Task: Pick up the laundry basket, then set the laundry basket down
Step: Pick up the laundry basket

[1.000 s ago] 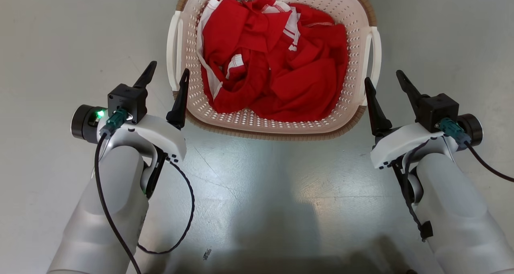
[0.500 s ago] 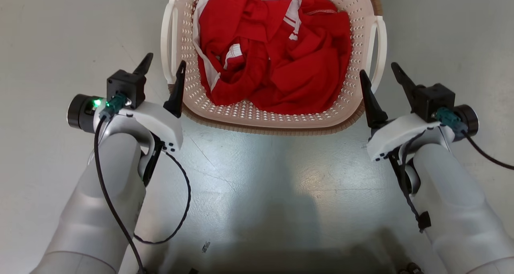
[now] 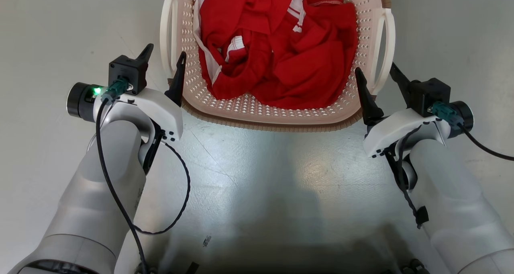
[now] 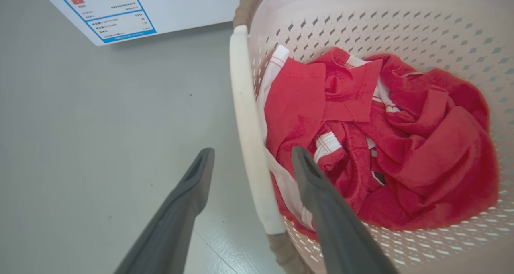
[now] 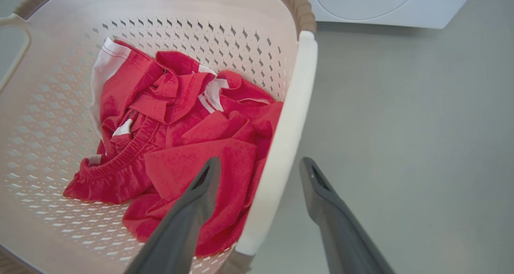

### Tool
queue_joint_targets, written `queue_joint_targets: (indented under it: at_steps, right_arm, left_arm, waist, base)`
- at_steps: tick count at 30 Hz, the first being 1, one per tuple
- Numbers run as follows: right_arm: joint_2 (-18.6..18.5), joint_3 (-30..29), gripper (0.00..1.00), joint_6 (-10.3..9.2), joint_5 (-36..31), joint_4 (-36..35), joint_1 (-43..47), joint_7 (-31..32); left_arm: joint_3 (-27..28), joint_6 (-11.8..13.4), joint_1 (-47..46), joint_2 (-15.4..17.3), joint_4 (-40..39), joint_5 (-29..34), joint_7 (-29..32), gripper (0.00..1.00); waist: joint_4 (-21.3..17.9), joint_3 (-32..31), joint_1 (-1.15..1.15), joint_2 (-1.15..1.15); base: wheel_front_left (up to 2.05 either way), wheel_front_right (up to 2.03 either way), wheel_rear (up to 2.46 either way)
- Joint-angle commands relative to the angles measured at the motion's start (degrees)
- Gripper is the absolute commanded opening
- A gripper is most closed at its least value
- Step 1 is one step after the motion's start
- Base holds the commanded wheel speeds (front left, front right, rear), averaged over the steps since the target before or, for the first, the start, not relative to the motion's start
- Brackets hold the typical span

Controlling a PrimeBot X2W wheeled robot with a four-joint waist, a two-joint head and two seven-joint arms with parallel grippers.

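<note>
The laundry basket (image 3: 241,109), a small cream-white perforated plastic tub with a brown woven-look rim, sits on the grey floor (image 3: 257,177) straight ahead, between both arms. The left tool (image 3: 167,50) is spread wide, empty, its dark fingers straddling the near end of the white left loop handle (image 4: 249,145), one outside and one over the basket wall. The right tool (image 3: 374,67), equally wide, straddles the white right loop handle (image 5: 285,145) likewise. Each handle runs away from the robot, in line with the fingers, so closing across it looks direct. Neither arm seems nearer. Crumpled red clothes (image 3: 289,57) fill the basket.
</note>
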Motion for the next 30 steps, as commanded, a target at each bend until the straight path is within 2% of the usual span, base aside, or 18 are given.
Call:
queue_joint_targets:
  at_steps: [1, 30]
  right_arm:
    - [0.9, 1.5, 1.00, 0.18, 0.7, -0.2, 1.3, -0.7]
    - [0.9, 4.1, 1.00, 0.18, 3.8, 1.3, -0.4, -0.7]
  left_arm:
    - [0.6, -0.1, 0.1, 2.0, 0.2, -1.0, -0.3, 1.00]
    - [-6.5, -0.1, -2.8, 1.1, 3.9, -5.6, -0.3, 1.00]
  waist:
    - [0.1, 0.4, 0.00, 0.00]
    - [0.7, 2.2, 0.00, 0.00]
  base:
    - [0.00, 0.00, 0.00]
    - [0.00, 0.00, 0.00]
